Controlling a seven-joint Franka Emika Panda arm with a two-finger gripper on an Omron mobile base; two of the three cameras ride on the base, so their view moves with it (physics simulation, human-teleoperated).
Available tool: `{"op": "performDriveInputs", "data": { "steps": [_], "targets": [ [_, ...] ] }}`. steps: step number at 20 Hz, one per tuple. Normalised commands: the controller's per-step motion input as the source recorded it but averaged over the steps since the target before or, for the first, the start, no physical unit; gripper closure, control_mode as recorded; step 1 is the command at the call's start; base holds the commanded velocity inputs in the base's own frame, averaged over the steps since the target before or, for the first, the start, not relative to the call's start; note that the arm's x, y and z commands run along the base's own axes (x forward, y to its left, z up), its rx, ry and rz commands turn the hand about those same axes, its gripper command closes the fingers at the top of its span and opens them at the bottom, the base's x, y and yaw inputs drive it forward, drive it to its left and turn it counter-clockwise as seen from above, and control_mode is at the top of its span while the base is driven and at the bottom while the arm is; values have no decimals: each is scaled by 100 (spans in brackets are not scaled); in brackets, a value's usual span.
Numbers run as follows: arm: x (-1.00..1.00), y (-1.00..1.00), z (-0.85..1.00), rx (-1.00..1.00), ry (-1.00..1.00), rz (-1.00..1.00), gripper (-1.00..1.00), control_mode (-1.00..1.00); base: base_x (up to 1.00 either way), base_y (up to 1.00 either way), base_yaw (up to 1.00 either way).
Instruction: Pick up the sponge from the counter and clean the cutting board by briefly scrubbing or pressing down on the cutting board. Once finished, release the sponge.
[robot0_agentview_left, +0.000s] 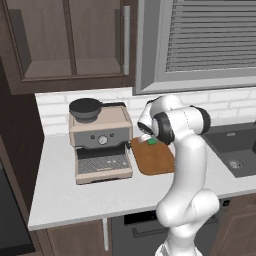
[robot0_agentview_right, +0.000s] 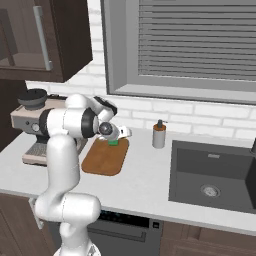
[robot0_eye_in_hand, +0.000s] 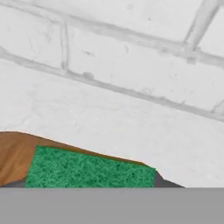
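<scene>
Kitchen counter (robot0_agentview_left: 70, 195) | sponge (robot0_eye_in_hand: 89, 168) on cutting board's (robot0_agentview_left: 152, 159) far end, near brick backsplash (robot0_eye_in_hand: 131, 65) | gripper (robot0_agentview_right: 119, 136) low over sponge, grip state unclear | espresso machine (robot0_agentview_left: 100, 142) beside board | sink (robot0_agentview_right: 212, 175) well apart

Even, soft rendered light with no glare. The counter (robot0_agentview_left: 70, 195) reads pale and bright; the cabinets (robot0_agentview_left: 65, 40) above stay dim. Shadows are faint. The hand view is coarse and slightly blurred, the brick backsplash (robot0_eye_in_hand: 131, 52) grainy.
</scene>
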Motion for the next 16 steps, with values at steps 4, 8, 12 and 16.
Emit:
{"op": "performDriveInputs", "data": {
  "steps": [4, 8, 12, 16],
  "targets": [
    [-7, -95, -24, 1, -1, 0, 100, -100, 0, 0, 0],
    [-36, -94, -27, 4, -5, 3, 100, -100, 0, 0, 0],
    [-82, -64, -24, 1, -12, 9, 100, -100, 0, 0, 0],
    [-92, -32, -39, 0, -11, 17, 100, -100, 0, 0, 0]
  ]
}}
